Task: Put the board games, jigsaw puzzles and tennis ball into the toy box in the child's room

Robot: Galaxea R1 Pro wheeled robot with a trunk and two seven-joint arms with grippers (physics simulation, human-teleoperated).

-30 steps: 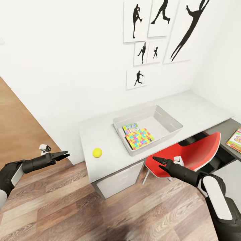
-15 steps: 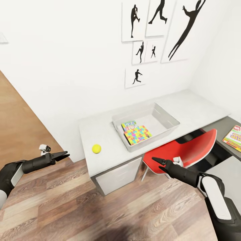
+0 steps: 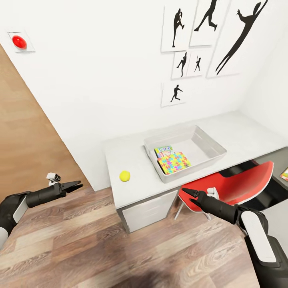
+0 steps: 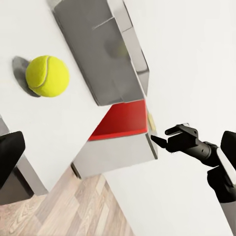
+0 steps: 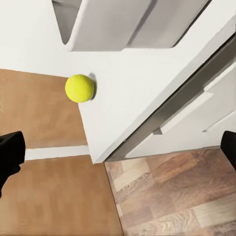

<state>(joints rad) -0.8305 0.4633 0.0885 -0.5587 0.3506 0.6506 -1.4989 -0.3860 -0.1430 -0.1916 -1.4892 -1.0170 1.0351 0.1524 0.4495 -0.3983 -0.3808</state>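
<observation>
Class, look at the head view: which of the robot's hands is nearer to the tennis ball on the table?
Left, though narrowly. The left hand hangs over the floor beyond the table's end, on the tennis ball's side. The right hand is by the red chair, slightly farther away.

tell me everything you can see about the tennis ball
The tennis ball is small, round and yellow-green, with a pale curved seam visible in the left wrist view. It rests alone on the pale grey table near its end, apart from the toy box. Neither pincer touches it, and it casts a small shadow.
</observation>
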